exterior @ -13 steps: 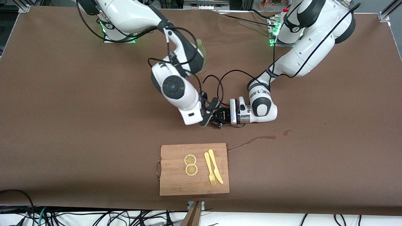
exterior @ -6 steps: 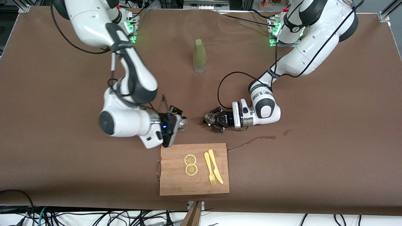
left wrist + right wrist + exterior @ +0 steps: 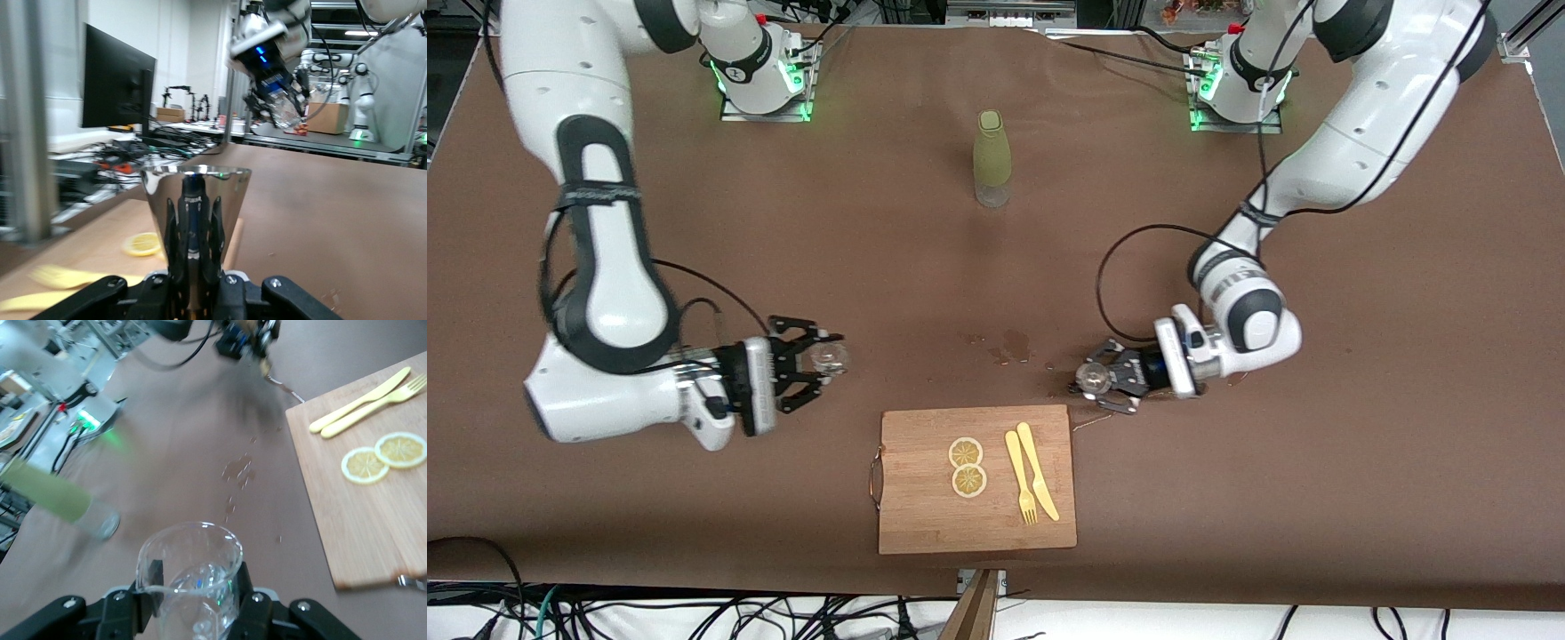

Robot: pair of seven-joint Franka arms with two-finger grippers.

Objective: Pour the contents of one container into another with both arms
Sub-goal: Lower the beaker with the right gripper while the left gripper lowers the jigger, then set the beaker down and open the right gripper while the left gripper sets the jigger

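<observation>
Over bare tabletop: right gripper (image 3: pixel 811 356) clamped on clear glass beaker (image 3: pixel 190 577), fragile, slippery; left gripper (image 3: pixel 1107 380) clamped on steel cup (image 3: pixel 195 220), rigid; both gripped low.

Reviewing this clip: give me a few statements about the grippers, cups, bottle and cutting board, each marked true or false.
1. The right gripper is shut on a clear glass cup. True.
2. The left gripper is empty. False: it is shut on a shiny metal cup.
3. The green bottle lies on its side. False: it stands upright.
4. Two lemon slices lie on the cutting board. True.
5. The fork and knife rest on the bare table. False: both lie on the cutting board.
</observation>
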